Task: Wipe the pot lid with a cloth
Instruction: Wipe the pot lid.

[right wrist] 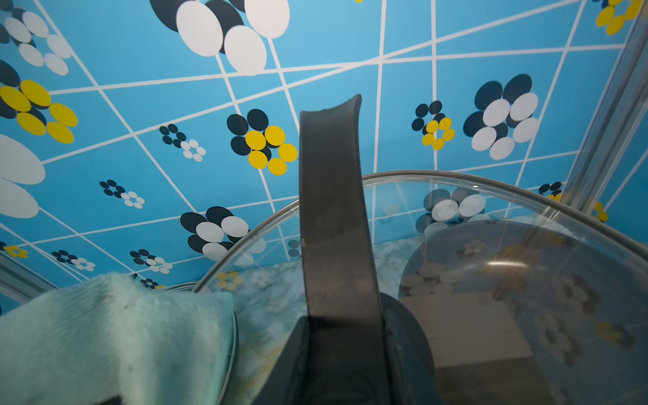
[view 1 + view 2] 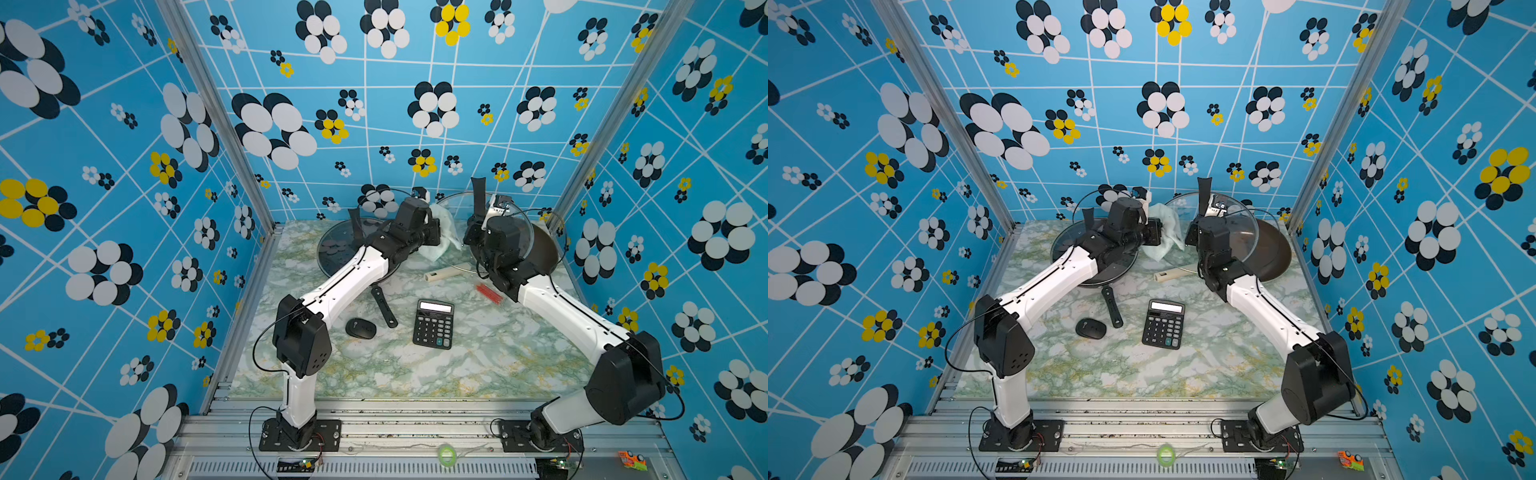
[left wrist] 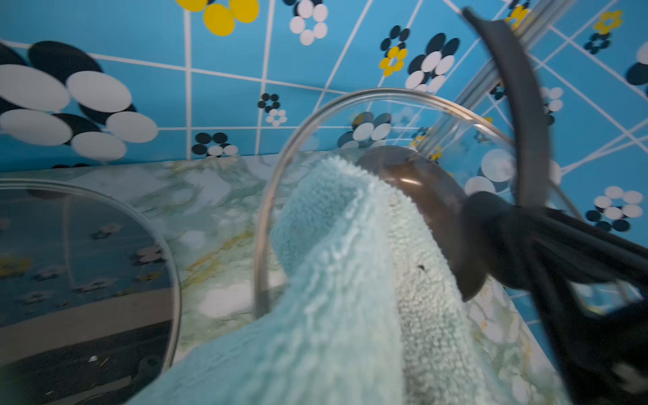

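Nearest cam: alu front rail point(image 2: 415, 430) along the lower edge of both top views. It carries both arm bases, w/ a green ring point(image 2: 446, 455) lying on it at lower centre. Beyond it is the marble-pattern bench point(image 2: 374, 374).

Frame centre:
- Black calculator point(image 2: 433, 324), flat on the bench.
- Black mouse point(image 2: 360, 328), to the left of the calculator.
- Black pan handle point(image 2: 384, 307), between the two. It belongs to a glass-covered black pan point(image 2: 324, 268) at centre-left, partly under the left arm.

Left gripper point(image 2: 433, 232): upper centre of frame, pressed together on the cloth point(image 2: 442, 239). The cloth is pale mint terry and hangs from the gripper, between the two grippers. In the left wrist view the fabric fills the lower centre and hides the fingers.

Right gripper point(image 2: 489, 212): just right of the cloth, clamped on the black handle point(image 1: 333, 210) of the pot lid point(image 2: 459, 205).
- Lid is clear glass w/ a metal rim, lifted and tilted near upright.
- Handle strap points toward the top of frame.
- Cloth overlaps the lid's left rim in both top views.
- In the left wrist view the cloth covers the lower part of the glass.
- Cloth/glass contact: cannot tell.

Right of centre, behind the lid: brown pan point(image 2: 544, 249).

Below the lid, on the bench: beige handle point(image 2: 444, 272) and, to its right, a red bundle point(image 2: 489, 293), apart from each other.
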Action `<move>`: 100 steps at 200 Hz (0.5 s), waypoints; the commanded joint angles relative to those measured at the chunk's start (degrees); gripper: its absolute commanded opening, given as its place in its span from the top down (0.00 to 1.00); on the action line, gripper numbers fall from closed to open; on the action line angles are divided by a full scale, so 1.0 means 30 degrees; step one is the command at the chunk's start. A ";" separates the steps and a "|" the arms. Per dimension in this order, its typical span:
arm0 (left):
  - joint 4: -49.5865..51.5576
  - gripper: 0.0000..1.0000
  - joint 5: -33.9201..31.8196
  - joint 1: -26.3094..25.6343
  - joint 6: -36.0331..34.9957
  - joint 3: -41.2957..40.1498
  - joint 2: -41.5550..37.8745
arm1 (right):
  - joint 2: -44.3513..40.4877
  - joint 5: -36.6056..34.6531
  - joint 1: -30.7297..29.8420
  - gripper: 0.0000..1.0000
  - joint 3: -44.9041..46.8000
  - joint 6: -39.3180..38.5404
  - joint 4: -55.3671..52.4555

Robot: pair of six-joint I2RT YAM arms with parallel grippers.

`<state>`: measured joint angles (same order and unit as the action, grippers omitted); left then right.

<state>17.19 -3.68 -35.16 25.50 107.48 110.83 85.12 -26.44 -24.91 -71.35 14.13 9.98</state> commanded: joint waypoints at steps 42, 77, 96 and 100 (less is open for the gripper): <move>-0.1239 1.00 -0.1199 0.1070 -0.0781 -0.1617 -0.2408 | 0.0235 -0.1524 0.2385 1.00 0.0595 -0.1922 0.6040; -0.1661 1.00 -0.1262 0.0633 -0.0898 -0.2977 -0.3717 | 0.3431 -0.2034 0.3850 1.00 0.0028 -0.1948 0.8825; -0.1644 1.00 -0.1067 0.0477 -0.0981 -0.3357 -0.4300 | 0.5042 -0.1998 0.4399 1.00 -0.0448 -0.1888 0.9521; -0.1589 1.00 -0.1073 0.0363 -0.1115 -0.3364 -0.4400 | 0.5339 -0.1999 0.4473 1.00 -0.0522 -0.2066 0.9833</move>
<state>14.57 -7.31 -33.32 23.92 98.74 101.14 98.37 -30.59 -13.39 -68.95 8.56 25.96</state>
